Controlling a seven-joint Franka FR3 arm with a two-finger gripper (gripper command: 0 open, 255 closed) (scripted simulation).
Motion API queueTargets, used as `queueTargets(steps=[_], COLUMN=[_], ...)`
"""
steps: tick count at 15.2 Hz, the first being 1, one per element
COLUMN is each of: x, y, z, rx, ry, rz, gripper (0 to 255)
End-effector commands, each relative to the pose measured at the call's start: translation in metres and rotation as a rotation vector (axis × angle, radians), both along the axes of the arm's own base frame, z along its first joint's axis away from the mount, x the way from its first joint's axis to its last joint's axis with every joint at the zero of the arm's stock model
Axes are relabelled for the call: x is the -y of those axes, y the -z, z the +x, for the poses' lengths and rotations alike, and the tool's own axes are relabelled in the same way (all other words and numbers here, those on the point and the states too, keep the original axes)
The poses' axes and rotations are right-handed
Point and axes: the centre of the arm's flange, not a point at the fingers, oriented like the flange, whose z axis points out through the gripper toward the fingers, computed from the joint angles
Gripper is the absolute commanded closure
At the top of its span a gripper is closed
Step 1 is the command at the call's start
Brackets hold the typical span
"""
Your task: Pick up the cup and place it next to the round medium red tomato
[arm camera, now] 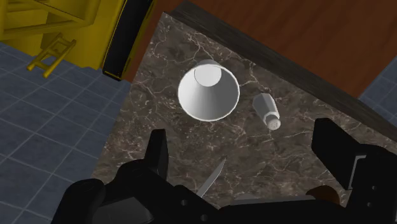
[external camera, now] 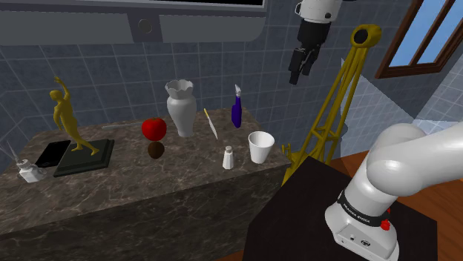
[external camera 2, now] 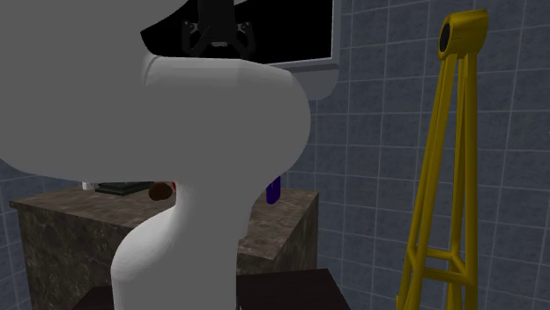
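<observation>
A white cup (external camera: 261,147) stands upright near the counter's right end in the shoulder view, open side up. The round red tomato (external camera: 154,128) rests farther left on the same counter, just behind a brown object (external camera: 156,150). My black gripper (external camera: 300,75) hangs high above the counter, up and to the right of the cup, open and holding nothing. Looking down along the gripper (arm camera: 245,159), the cup (arm camera: 208,93) lies beyond the spread fingertips (arm camera: 157,153), apart from them. From the second exterior view the gripper (external camera 2: 219,40) shows above the arm's white bulk.
On the marble counter (external camera: 133,193) are a white shaker (external camera: 228,157) beside the cup, a knife (external camera: 211,124), a white vase (external camera: 181,107), a purple bottle (external camera: 237,111) and a gold statue (external camera: 68,119) on a dark base. A yellow tripod (external camera: 334,111) stands right of the counter.
</observation>
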Motion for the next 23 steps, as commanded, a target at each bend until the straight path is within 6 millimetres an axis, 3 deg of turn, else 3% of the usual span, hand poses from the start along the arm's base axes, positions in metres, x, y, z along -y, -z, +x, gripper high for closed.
queueTargets(steps=[1,23], x=[0.0,-0.064], y=[0.0,0.276], z=[0.0,0.085], rx=[0.0,0.0], ry=[0.0,-0.099], rz=[0.0,-0.146], gripper=[0,0])
